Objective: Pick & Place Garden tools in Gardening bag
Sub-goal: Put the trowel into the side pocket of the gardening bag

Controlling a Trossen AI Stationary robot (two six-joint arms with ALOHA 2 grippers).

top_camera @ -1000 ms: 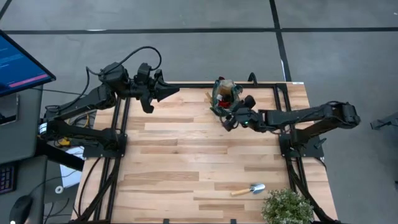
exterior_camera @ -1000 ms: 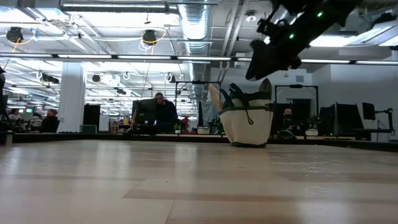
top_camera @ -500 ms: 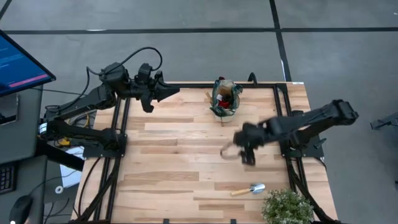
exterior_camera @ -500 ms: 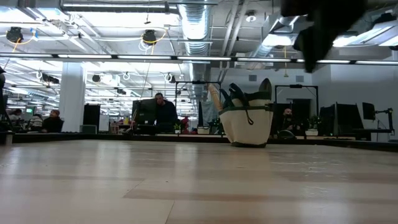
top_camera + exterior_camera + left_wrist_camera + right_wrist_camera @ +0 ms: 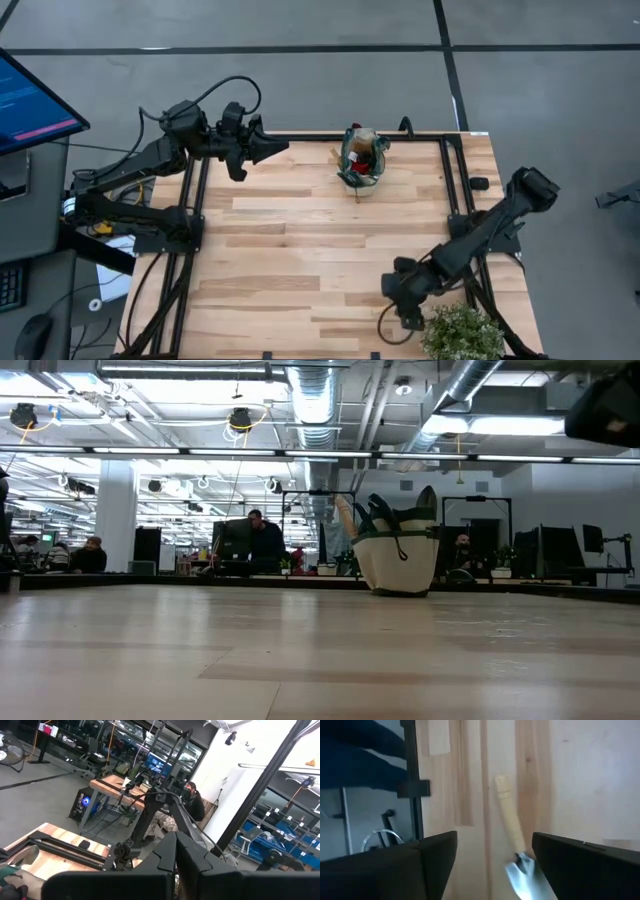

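Right end effector [image 5: 492,857] spread, over trowel [image 5: 517,852]

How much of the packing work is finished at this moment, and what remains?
Mostly done: the gardening bag already holds several tools. In hand: the right gripper, fingers open, hovers above the last trowel, which lies on the table beside the potted plant. Left: grasp it and bag it. The left gripper waits at the far edge.

You get even, bright light from ceiling strip lamps [image 5: 250,452], glaring at one o'clock. The trowel [image 5: 515,845] looks soft; its nearby fingers [image 5: 405,867] blur.
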